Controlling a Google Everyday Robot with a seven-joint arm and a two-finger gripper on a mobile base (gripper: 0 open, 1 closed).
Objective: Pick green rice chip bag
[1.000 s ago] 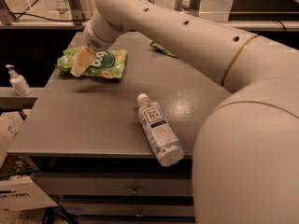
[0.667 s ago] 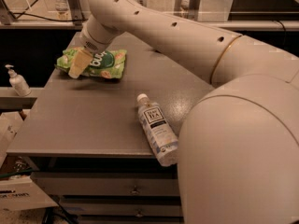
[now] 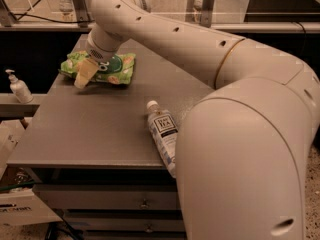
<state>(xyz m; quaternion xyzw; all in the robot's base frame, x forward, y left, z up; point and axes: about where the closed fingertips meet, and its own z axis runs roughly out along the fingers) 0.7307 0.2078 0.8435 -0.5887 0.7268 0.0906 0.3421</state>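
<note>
While gripper (image 3: 84, 75) sits over green rice chip bag (image 3: 121, 68), state unclear, grey table (image 3: 95, 131), railing (image 3: 280, 28) behind

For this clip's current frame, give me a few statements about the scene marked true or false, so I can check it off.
1. The gripper is down at the green rice chip bag, at the far end of the table. True.
2. The clear bottle stands upright. False: it lies on its side near the table's front edge.
3. The bag touches the bottle. False: they lie well apart, with bare tabletop between them.
4. A white pump bottle stands off the table, at the picture's left. True.
</note>
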